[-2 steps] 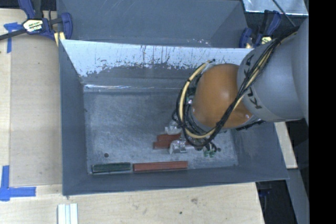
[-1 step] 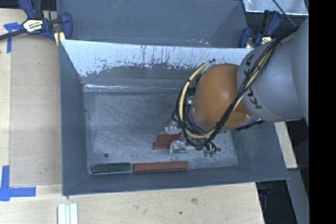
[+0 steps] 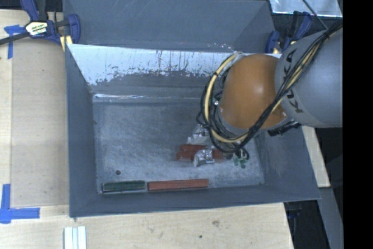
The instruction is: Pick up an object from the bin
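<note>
Tool (image 3: 204, 156) over brown block (image 3: 186, 153), partly hidden

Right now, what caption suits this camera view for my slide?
The arm's pincer low beside a small brown block in the grey bin.

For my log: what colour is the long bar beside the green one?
The bar is reddish brown, seen in the camera view.

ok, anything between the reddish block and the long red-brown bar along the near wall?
Nothing: bare bin floor between reddish block and red-brown bar, camera view.
</note>
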